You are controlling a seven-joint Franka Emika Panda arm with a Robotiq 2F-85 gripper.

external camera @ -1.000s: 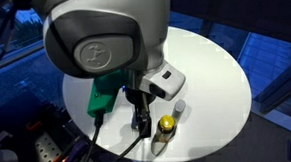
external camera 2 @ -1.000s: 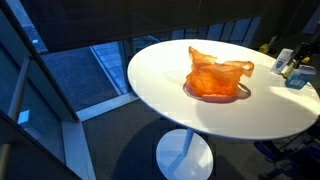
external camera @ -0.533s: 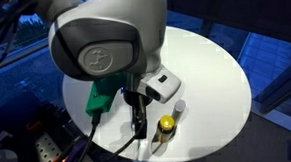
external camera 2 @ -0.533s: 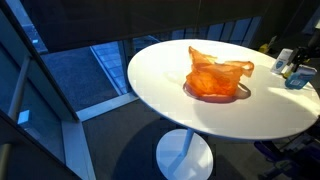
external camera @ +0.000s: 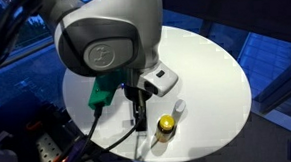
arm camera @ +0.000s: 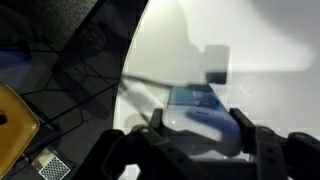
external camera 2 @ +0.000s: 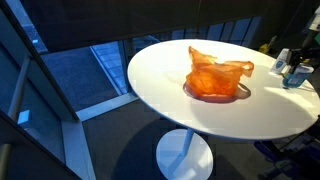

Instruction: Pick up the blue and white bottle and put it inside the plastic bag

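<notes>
The blue and white bottle [arm camera: 200,112] stands upright on the white table, filling the space between my jaws in the wrist view. My gripper [arm camera: 200,128] is shut on it, with a dark finger pressed against each flank. In an exterior view the gripper [external camera: 139,116] points down at the table's edge and the arm hides the bottle. The orange plastic bag [external camera 2: 215,74] sits crumpled and open-topped in the middle of the round table [external camera 2: 160,85], well away from the gripper [external camera 2: 296,72] at the far right rim.
A small yellow-capped bottle [external camera: 165,126] stands just beside the gripper, with a small white object [external camera: 177,108] next to it. Cables [external camera: 109,143] hang off the table edge below the arm. A dark floor and glass surround the pedestal table.
The arm has shifted slightly over the table's edge and the jaws have closed in on the bottle. The bag and the yellow-capped bottle have not moved.
</notes>
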